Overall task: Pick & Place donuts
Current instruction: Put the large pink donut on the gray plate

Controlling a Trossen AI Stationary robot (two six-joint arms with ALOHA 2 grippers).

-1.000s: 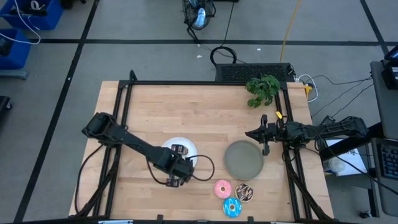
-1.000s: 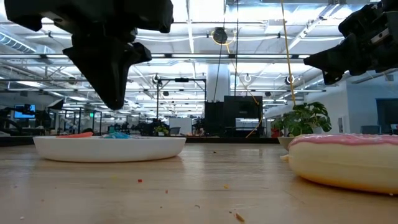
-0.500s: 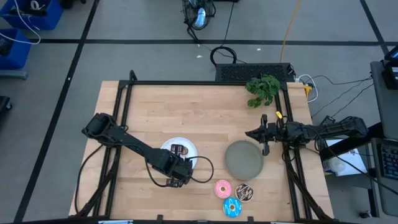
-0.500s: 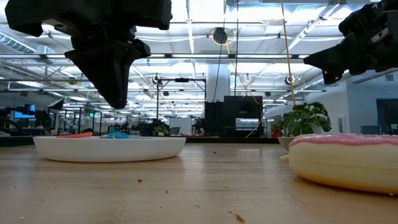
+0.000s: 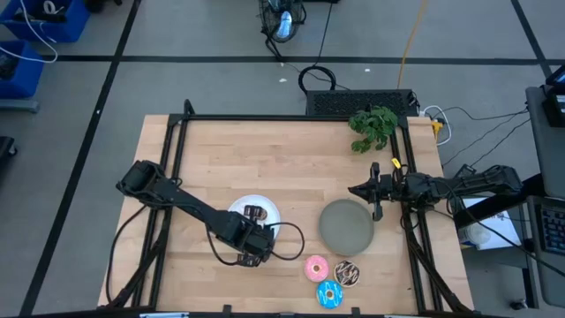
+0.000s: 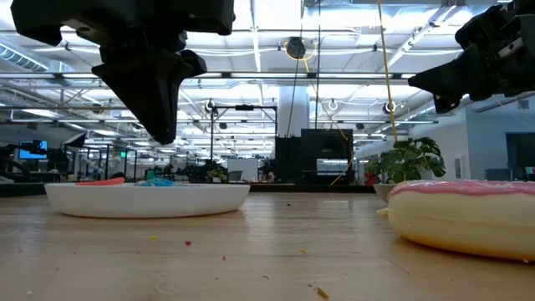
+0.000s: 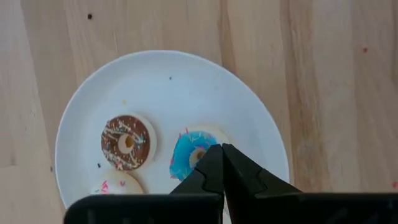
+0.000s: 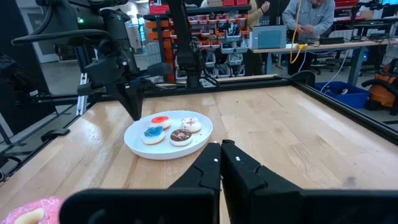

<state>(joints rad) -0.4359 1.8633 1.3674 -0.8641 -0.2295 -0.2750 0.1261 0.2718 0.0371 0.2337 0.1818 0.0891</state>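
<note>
A round white plate (image 5: 267, 208) carries small donuts: brown sprinkled (image 7: 127, 142), blue (image 7: 189, 155), whitish (image 7: 115, 185) and red (image 8: 161, 119). My left gripper (image 7: 221, 148) is shut and points steeply down. It hangs above the plate's near side (image 6: 163, 138), its tips next to the blue donut and clear of it. Larger donuts lie flat on the table near the front edge: pink (image 5: 316, 268), white-striped chocolate (image 5: 346, 274) and blue (image 5: 329, 294). My right gripper (image 5: 353, 190) waits shut and level at the table's right side.
A round grey plate (image 5: 346, 226) lies right of the white one, just far of the larger donuts. A green plant (image 5: 372, 126) stands at the far right corner. A black frame (image 5: 291, 117) runs round the table. Bare wood lies to the far left.
</note>
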